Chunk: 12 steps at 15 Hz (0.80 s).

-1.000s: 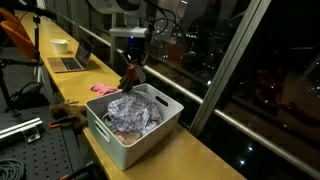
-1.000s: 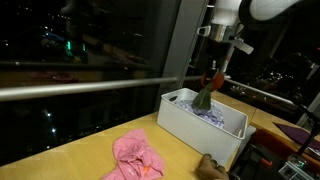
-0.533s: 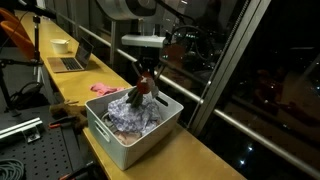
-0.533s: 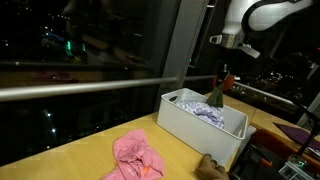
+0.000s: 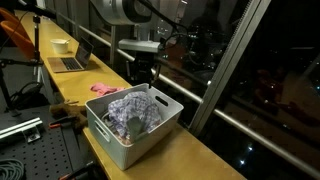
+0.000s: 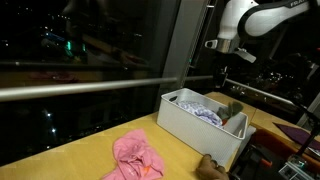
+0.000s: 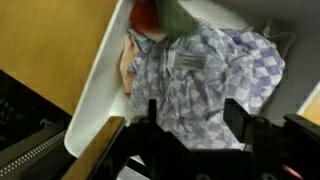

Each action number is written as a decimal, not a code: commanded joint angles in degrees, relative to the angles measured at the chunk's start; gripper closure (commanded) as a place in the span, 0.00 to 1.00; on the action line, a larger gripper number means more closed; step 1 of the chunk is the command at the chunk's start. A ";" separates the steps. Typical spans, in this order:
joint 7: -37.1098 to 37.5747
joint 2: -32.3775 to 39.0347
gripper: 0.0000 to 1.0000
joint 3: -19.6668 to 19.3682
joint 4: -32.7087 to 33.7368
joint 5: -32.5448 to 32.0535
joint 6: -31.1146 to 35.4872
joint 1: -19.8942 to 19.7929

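Hovering over the white bin (image 5: 118, 150), the fingers (image 7: 150, 118) stand wide apart, holding nothing. The green and red cloth (image 5: 133, 126) lies inside the bin on the checked shirt (image 7: 210, 70), apparently gathered there as laundry. A pink cloth (image 6: 135, 155) waits beside the bin on the worktop (image 6: 60, 160).

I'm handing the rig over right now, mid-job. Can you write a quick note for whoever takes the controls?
End effector: open, empty, hanging above the white plastic bin.
In the bin: a purple-and-white checked cloth, with a green-and-red cloth bundle lying on it.
Done: those two are inside.
Left: a crumpled pink cloth lies on the wooden tabletop beside the bin, apart from the end effector.
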 commanded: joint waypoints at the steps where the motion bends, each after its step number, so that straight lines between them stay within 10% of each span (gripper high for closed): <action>1: 2.39 -0.69 0.01 2.28 -1.50 -1.66 0.95 3.64; 12: 5.81 11.49 0.00 11.55 9.25 -0.62 -7.91 17.07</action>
